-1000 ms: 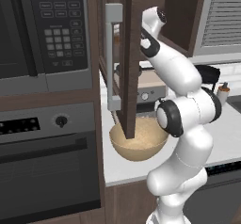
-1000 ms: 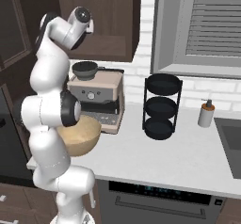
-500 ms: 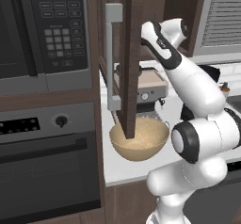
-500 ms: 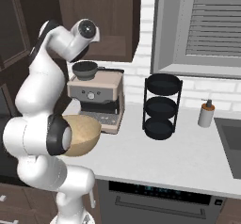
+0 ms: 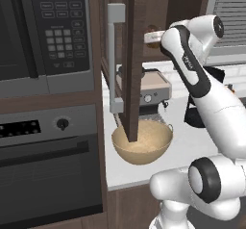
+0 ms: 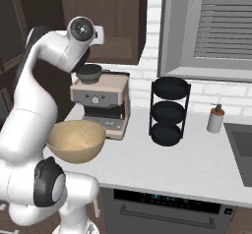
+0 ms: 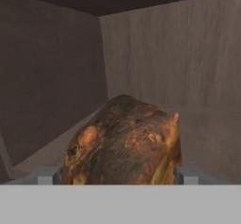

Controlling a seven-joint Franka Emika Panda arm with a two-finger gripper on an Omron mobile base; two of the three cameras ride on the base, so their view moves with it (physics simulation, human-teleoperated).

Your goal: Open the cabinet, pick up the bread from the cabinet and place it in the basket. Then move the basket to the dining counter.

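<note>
Inside cabinet [image 5: 132, 55]: bread [image 7: 124, 143] off its shelf, between the jaws
Bread look: lumpy, golden-brown, darker crust on top
Jaws: closed on either side, gripping
Basket [image 5: 142, 141]: on counter [image 6: 197, 161] below

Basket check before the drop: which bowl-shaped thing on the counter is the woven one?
The tan basket at the counter's front edge; the other, atop the coffee machine, is smaller and dark.

The white counter [image 6: 162, 164] carried the basket [image 6: 76, 140] at its near left, the coffee machine [image 6: 101, 102] just behind it, a black tiered rack [image 6: 169, 111] to the right, and a soap bottle [image 6: 215, 118] farther right. The bread [image 7: 124, 143] was held off the cabinet shelf [image 7: 207, 138].
</note>
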